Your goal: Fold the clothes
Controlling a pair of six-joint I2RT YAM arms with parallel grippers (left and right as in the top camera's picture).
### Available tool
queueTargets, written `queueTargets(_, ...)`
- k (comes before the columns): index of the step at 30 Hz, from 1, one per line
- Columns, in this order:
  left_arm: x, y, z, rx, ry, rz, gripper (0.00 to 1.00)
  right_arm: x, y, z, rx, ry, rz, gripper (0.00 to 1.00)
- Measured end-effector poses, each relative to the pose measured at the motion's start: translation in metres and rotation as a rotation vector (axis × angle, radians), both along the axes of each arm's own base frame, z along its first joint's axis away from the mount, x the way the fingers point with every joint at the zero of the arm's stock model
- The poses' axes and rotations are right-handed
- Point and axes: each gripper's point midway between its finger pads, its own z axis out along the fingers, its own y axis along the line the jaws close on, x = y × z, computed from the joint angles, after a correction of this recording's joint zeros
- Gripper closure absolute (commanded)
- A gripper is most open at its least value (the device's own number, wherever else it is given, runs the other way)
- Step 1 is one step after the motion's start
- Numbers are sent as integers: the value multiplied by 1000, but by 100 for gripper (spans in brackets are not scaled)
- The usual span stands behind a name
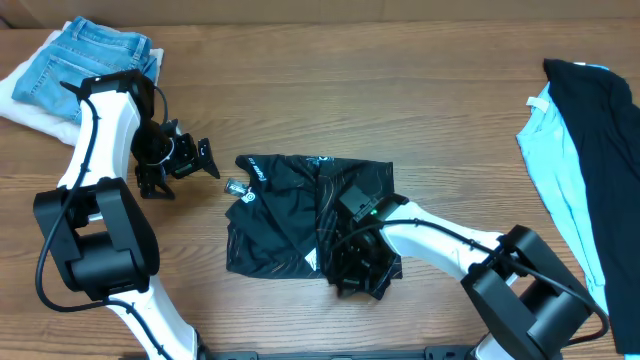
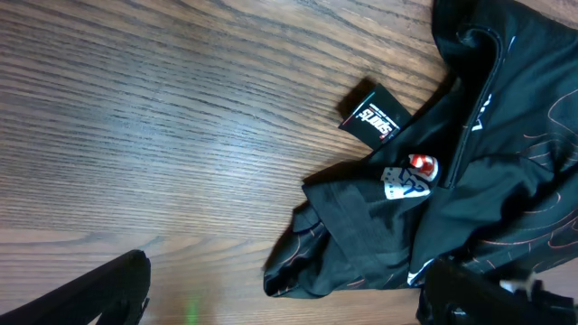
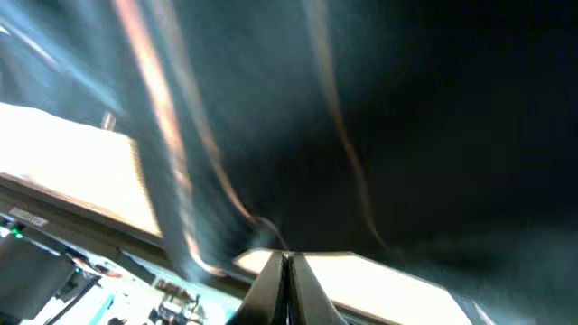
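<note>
The black jersey (image 1: 290, 205) with thin orange lines lies crumpled mid-table, its right part bunched under my right arm. It also fills the right of the left wrist view (image 2: 479, 162), with a hang tag (image 2: 373, 116) and a logo patch beside its collar. My left gripper (image 1: 192, 157) is open and empty, hovering just left of the jersey's edge (image 2: 280, 293). My right gripper (image 1: 356, 262) is at the jersey's lower right corner. Its fingers (image 3: 287, 271) are pressed together on the jersey fabric (image 3: 406, 117), which lies in front of the right wrist camera.
Blue jeans (image 1: 92, 62) lie on a white cloth (image 1: 22, 100) at the back left. A plain black garment (image 1: 600, 120) and a light blue one (image 1: 545, 145) lie at the right edge. Bare wood table (image 1: 420, 110) surrounds the jersey.
</note>
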Motion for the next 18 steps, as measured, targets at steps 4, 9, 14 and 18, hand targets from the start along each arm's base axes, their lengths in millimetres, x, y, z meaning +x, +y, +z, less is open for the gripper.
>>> queueTargets(4, 0, 0, 0, 0, 0, 0, 0, 6, -3, 13, -48, -14, -7, 96)
queueTargets(9, 0, 0, 0, 0, 0, 0, 0, 43, -10, 51, -94, -154, -44, 83)
queueTargets(14, 0, 0, 0, 0, 0, 0, 0, 103, -46, 83, -155, -316, -163, 28)
queueTargets(18, 0, 0, 0, 0, 0, 0, 0, 140, -91, 84, -190, -380, -239, 13)
